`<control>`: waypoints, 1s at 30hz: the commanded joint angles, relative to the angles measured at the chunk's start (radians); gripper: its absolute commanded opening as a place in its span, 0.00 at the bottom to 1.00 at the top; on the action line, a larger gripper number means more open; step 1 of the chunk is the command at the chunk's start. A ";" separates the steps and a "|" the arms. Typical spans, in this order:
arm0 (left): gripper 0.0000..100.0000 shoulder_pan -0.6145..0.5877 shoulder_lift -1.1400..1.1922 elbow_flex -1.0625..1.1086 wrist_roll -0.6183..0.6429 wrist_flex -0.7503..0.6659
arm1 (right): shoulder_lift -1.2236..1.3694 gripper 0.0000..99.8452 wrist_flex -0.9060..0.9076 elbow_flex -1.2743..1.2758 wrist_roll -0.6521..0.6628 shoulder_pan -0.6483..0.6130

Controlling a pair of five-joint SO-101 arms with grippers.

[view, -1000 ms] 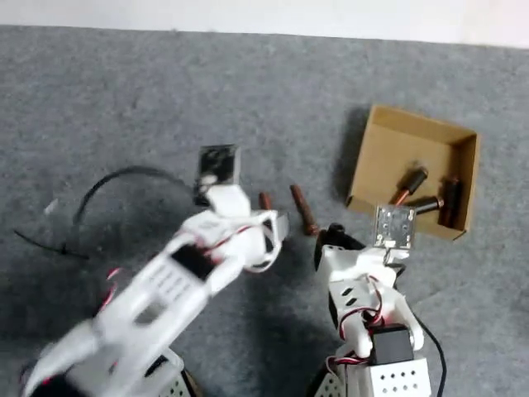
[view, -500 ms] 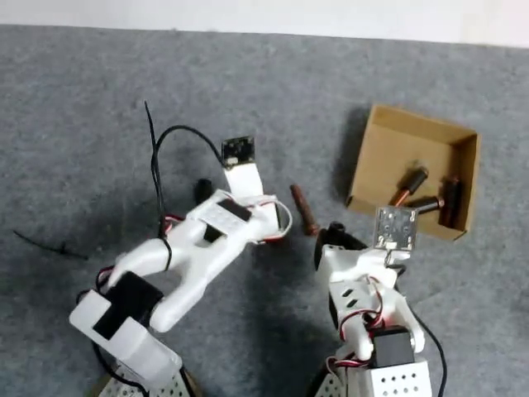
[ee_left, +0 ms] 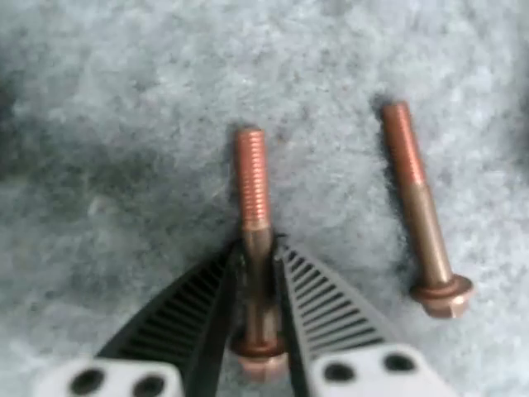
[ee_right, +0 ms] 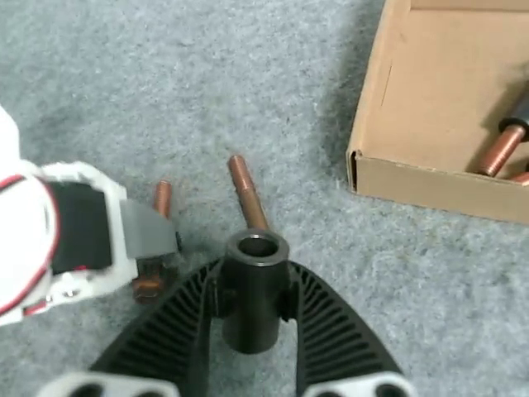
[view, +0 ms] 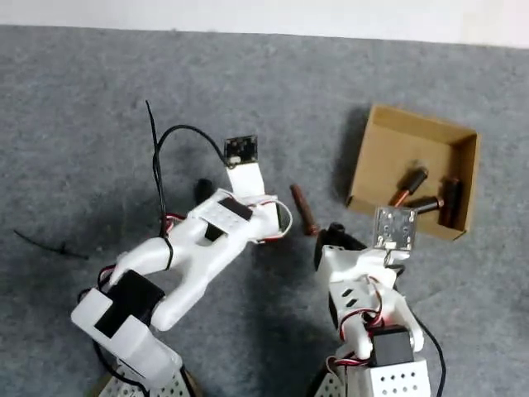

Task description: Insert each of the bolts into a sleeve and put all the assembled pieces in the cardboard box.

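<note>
My left gripper (ee_left: 256,248) is shut on the shank of a copper bolt (ee_left: 252,190) near its head, low over the grey carpet. In the high view that gripper (view: 263,217) sits under its white wrist. A second bolt (ee_left: 421,215) (view: 303,208) lies loose beside it. My right gripper (ee_right: 254,285) is shut on an upright black sleeve (ee_right: 254,289) (view: 331,234), just short of the loose bolt (ee_right: 246,192). Another black sleeve (view: 203,188) lies left of the left arm. The cardboard box (view: 376,157) holds several assembled pieces (view: 412,180).
A black cable tie (view: 50,246) lies at the far left of the carpet. The left arm's black cable (view: 165,141) loops above the mat. The box's near wall (ee_right: 430,186) stands close to the right gripper.
A second ago the left arm was higher; it has come down over the bolt, which it now hides in the high view. The right arm has not moved.
</note>
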 commanded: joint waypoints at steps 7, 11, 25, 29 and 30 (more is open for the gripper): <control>0.01 -0.061 -0.088 -0.054 -0.265 0.218 | -0.012 0.01 -0.024 -0.008 0.012 0.008; 0.00 -0.108 -0.268 -0.116 -0.477 0.454 | -0.012 0.01 -0.024 -0.008 0.012 0.008; 0.01 -0.472 -0.539 0.099 -1.723 0.671 | -0.012 0.01 -0.030 0.012 0.014 0.008; 0.01 -0.682 -0.539 0.142 -2.059 0.672 | -0.012 0.01 -0.030 0.012 0.014 0.008; 0.01 -0.722 -0.538 0.142 -2.125 0.672 | -0.012 0.01 -0.030 0.012 0.014 0.008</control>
